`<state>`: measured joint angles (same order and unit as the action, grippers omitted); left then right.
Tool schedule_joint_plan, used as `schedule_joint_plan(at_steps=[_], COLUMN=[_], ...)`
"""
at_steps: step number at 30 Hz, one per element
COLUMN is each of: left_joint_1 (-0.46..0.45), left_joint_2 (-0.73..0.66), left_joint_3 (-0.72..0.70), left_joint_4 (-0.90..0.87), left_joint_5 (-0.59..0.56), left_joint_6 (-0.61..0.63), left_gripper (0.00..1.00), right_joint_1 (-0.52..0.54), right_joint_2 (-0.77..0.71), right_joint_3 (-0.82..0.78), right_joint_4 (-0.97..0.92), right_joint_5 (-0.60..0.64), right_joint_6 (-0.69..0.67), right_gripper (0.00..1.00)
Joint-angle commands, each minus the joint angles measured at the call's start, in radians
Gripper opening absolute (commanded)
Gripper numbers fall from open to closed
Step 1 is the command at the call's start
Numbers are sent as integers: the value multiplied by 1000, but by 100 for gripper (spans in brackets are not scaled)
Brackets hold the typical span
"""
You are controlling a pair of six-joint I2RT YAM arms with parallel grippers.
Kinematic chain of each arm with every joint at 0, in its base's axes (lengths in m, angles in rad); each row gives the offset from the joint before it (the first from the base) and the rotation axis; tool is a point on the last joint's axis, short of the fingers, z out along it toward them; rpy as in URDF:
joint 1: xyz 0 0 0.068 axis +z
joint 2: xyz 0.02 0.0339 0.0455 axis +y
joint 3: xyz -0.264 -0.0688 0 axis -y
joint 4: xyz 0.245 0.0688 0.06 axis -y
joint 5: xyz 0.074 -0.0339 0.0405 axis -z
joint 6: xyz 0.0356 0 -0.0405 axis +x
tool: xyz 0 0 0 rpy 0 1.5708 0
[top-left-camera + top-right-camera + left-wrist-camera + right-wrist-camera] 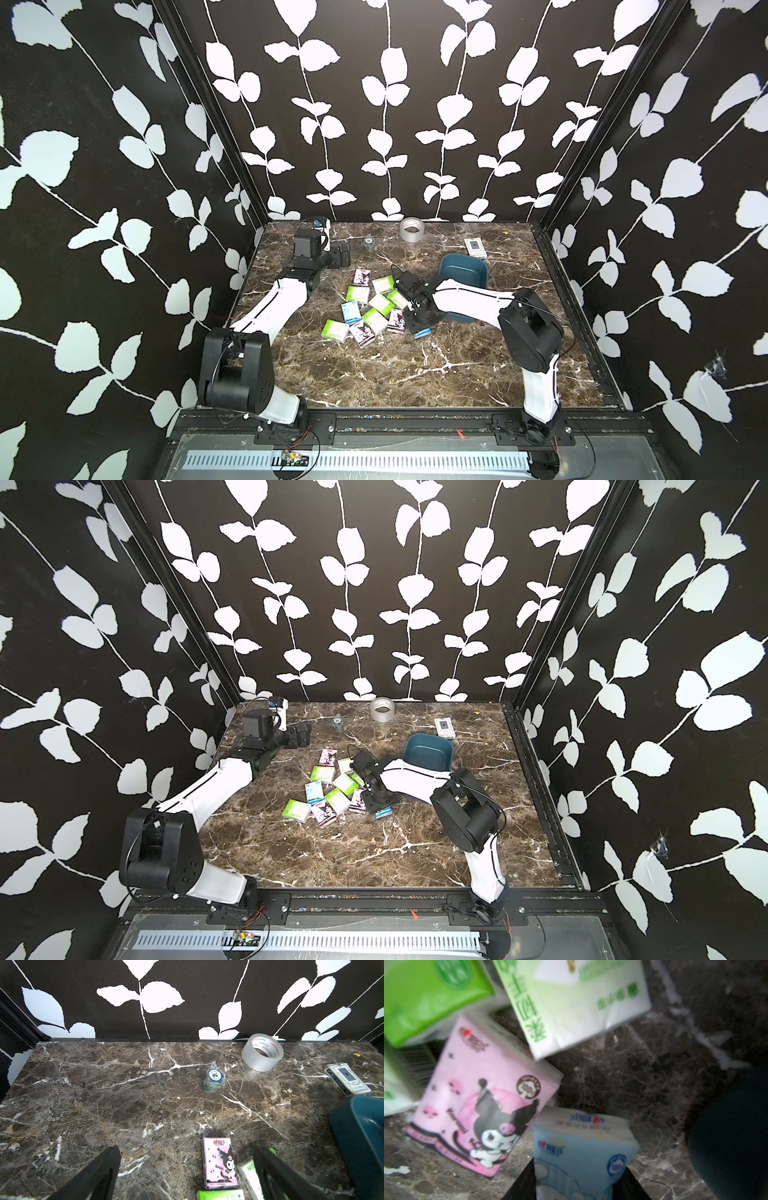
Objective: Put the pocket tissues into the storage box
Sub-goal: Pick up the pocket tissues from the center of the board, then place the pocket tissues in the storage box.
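Right pincer (578,1188): jaws set against both sides of a white-and-blue pack (583,1147), pinching it low over the table (415,374), just right of the heap at frame centre in both top views. Left pincer (187,1174): spread, empty, at the upper left of the table.

Progress: judged to be at the outset. The storage box (463,270), upper right of the heap, shows no pack in its visible part; the right arm covers its near portion. All pocket tissues (381,303) in sight lie outside it, so every pack is yet to be transferred.

Count, overlaps allowing: eleven packs. Six are white-and-green, three black-pink cartoon, two white-and-blue, the pinched one included. One storage box. Off-task, toward the top edge of the table: one tape roll (411,228), one chip stack (368,243), one white card box (475,247).
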<state>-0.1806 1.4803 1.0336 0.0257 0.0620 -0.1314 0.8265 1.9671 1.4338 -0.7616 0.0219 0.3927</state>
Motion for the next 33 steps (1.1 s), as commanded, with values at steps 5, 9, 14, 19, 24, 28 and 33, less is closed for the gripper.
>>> schedule_joint_plan(at_steps=[5,9,14,19,24,28,33], left_joint_1=[-3,-3,-3,-3,-3,-3,-3], left_joint_2=[-14,-14,-28,-37,-18,9,18], left_joint_3=[20,11,3,19,34,37,42], left_joint_4=[-14,-3,-3,-25,-28,-6,-1], left_joint_5=[-1,7,6,4,12,30,39], left_joint_6=[9,-2,-12,23,34,7,0], left_gripper=[99,99,99,99,99,99,99], right_joint_1=[-35,-153,-351,-438,-467,-472,-474], right_joint_2=[-170,-170,-107,27,141,229,297], right_joint_3=[186,275,342,421,497,591,653], right_joint_4=[-94,-162,-184,-195,-181,-219,-240], right_joint_5=[62,90,73,27,-3,-5,-9], right_joint_6=[-75,-35,14,14,27,20,19], right_gripper=[51,49,47,47,46,47,48])
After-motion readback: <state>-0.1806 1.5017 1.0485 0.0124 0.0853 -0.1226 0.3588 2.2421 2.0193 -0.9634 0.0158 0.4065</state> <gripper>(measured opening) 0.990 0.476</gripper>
